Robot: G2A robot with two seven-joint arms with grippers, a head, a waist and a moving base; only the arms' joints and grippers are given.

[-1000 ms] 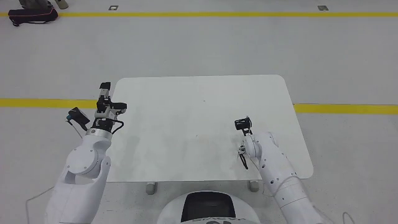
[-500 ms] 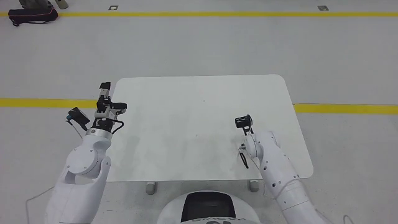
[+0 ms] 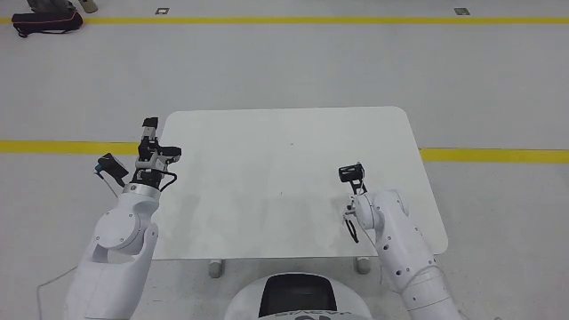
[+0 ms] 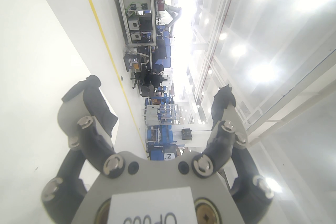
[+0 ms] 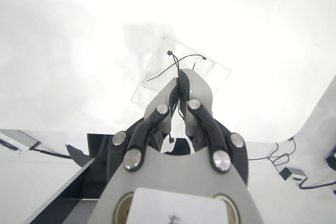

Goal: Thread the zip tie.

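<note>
At the table's (image 3: 284, 142) 9 o'clock edge, the left gripper (image 3: 158, 140) is spread wide and holds nothing; its wrist view faces the hall. Toward 4 o'clock, the right gripper (image 5: 180, 78) pinches a black zip tie (image 5: 169, 52) above a clear tray (image 5: 218, 70) that holds another tie (image 5: 191, 55).

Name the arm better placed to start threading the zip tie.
Right. The right gripper is shut on a zip tie above the clear tray; the left gripper is open and empty.
</note>
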